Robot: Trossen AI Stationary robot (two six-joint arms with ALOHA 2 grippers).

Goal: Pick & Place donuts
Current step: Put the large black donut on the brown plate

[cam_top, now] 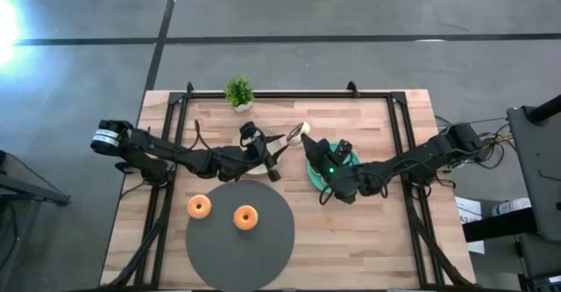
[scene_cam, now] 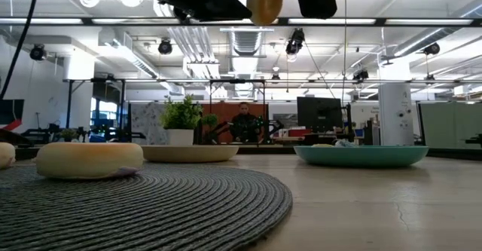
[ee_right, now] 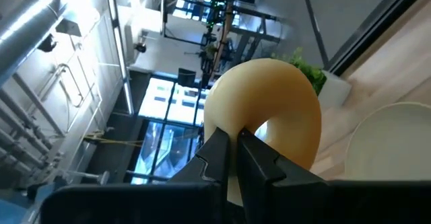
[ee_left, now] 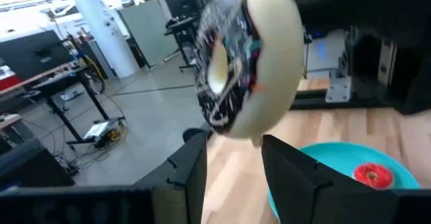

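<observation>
A donut (cam_top: pixel 299 134) with dark sprinkled frosting (ee_left: pixel 229 69) and a cream underside (ee_right: pixel 269 93) hangs high over the table between both grippers, at the top of the low view (scene_cam: pixel 263 2). My right gripper (ee_right: pixel 234 150) is shut on it, reaching from the table's right (cam_top: pixel 311 143). My left gripper (ee_left: pixel 232 163) is open, its fingers standing either side of the donut's lower rim, on the donut's left (cam_top: pixel 282 140). Two orange donuts (cam_top: pixel 200 207) (cam_top: pixel 245 217) lie flat on the dark round mat (cam_top: pixel 263 248). A red donut (ee_left: pixel 372 175) lies in the teal plate (ee_left: pixel 323 150). My right gripper pinches the donut's ring (ee_right: pixel 252 126) between its two fingers, which show nearly closed together. The donut is lifted clear of the table and stands on edge, frosting turned toward the left gripper. How far back it sits between the fingers does not show.
A small potted plant (cam_top: pixel 238 92) stands at the far edge. A beige plate (scene_cam: pixel 188 153) and the teal plate (scene_cam: pixel 361 154) sit mid-table under the arms. A black frame rail (cam_top: pixel 280 96) borders the wooden table. A person (scene_cam: pixel 245 123) sits far behind.
</observation>
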